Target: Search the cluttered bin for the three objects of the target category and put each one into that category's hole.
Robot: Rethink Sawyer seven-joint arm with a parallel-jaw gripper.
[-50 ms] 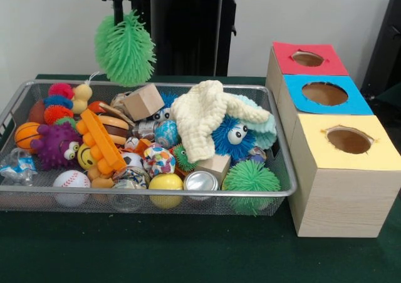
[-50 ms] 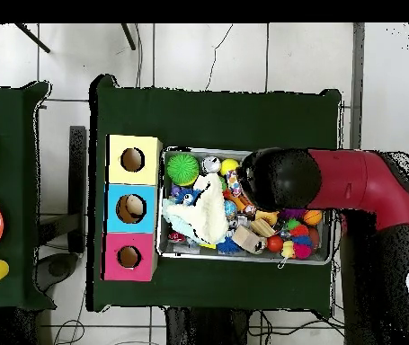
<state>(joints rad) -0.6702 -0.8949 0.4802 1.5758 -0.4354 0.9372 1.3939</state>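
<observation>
Progress is judged to be at the first delivery, not past it. A green spiky ball point(image 1: 125, 47) is held clamped in the jaws of the gripper point(image 1: 126, 10) and hangs in the air above the near, middle part of the wire bin point(image 1: 285, 170), clear of everything inside it. From this the target category is taken to be the soft spiky balls — though that is a judgement, not something shown.

Nothing can be seen inside the three holes, so whether any object has already been dropped cannot be told. The boxes stand in a row just beside the bin's right end in the front view: the yellow-topped box point(image 1: 376, 158) nearest, the blue-topped box point(image 1: 294, 98) behind it, the red-topped box point(image 1: 285, 54) farthest.

Candidates are left in the bin — a second green spiky ball point(image 1: 250, 178) at the near-right corner, a blue fuzzy ball with eyes point(image 1: 232, 136) partly under the pale yellow cloth point(image 1: 200, 117), and a purple spiky ball with eyes point(image 1: 56, 144) near the left end.

The held ball is not yet over any hole; carrying it across and releasing it remains to be done.
</observation>
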